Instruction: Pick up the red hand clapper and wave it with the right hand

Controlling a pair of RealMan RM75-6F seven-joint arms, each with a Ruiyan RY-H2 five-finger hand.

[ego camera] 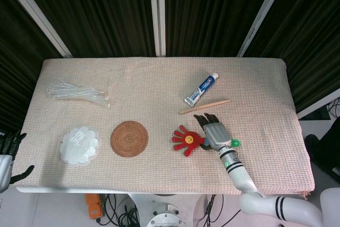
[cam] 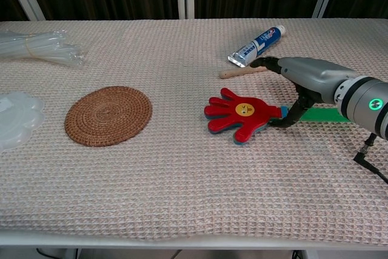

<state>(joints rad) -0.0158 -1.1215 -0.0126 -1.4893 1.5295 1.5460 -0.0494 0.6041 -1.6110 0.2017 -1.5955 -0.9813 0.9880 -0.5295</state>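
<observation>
Clapper (cam: 241, 113) sits just left of right hand (cam: 303, 83) in both views, handle end under the palm; fingers (cam: 290, 116) are spread open, not pinching it. Clapper looks flat on or just above the table (ego camera: 159, 83), can't tell which. Long axis runs roughly left-right across the table: red fingers point toward the round mat (cam: 108, 115), green handle (cam: 324, 114) sticks out the opposite way past the wrist. Left hand (ego camera: 6, 152) hangs off the table's left edge, fingers apart, nothing in it.

Count: one clapper, one toothpaste tube (ego camera: 201, 89), one wooden stick (ego camera: 205, 106), one mat, one white lidded dish (ego camera: 79, 145), one clear plastic bundle (ego camera: 78, 93).
</observation>
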